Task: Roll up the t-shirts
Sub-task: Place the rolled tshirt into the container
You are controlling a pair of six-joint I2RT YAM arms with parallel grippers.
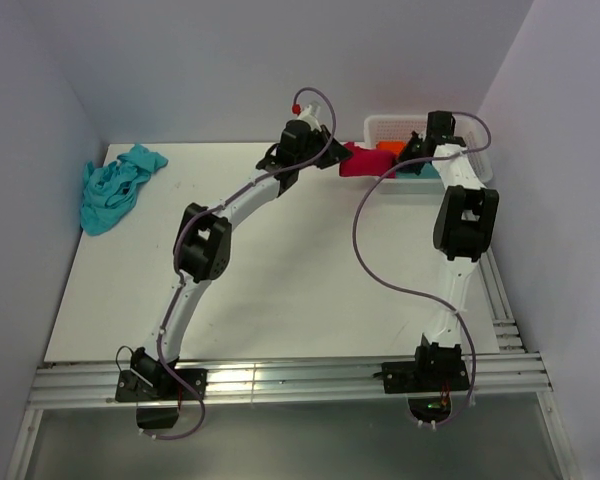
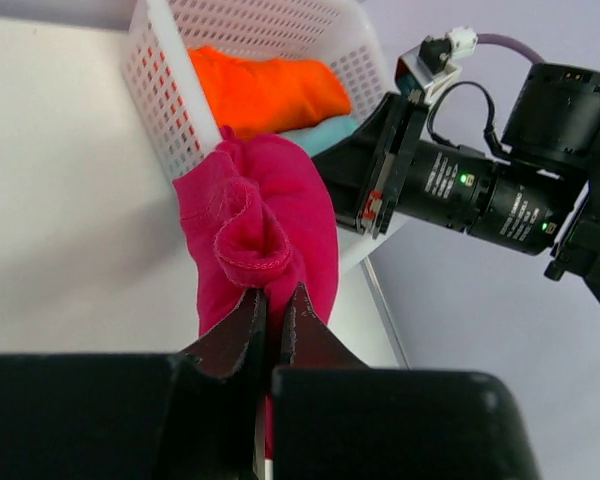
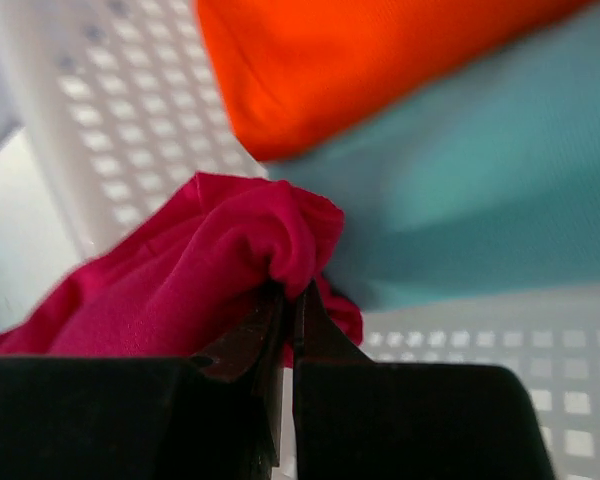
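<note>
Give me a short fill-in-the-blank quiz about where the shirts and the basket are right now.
1. The t-shirt pinched by the left gripper and the right gripper is ____ in colour.
2. The turquoise t-shirt lies crumpled on the table's ____ side.
3. The topmost cloth in the white basket is ____.
Missing words: red, left, orange.

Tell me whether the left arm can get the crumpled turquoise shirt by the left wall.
Probably not yet: its fingers are shut on the red shirt at the basket. Nothing lies between it and the turquoise shirt, so releasing should free it.
</note>
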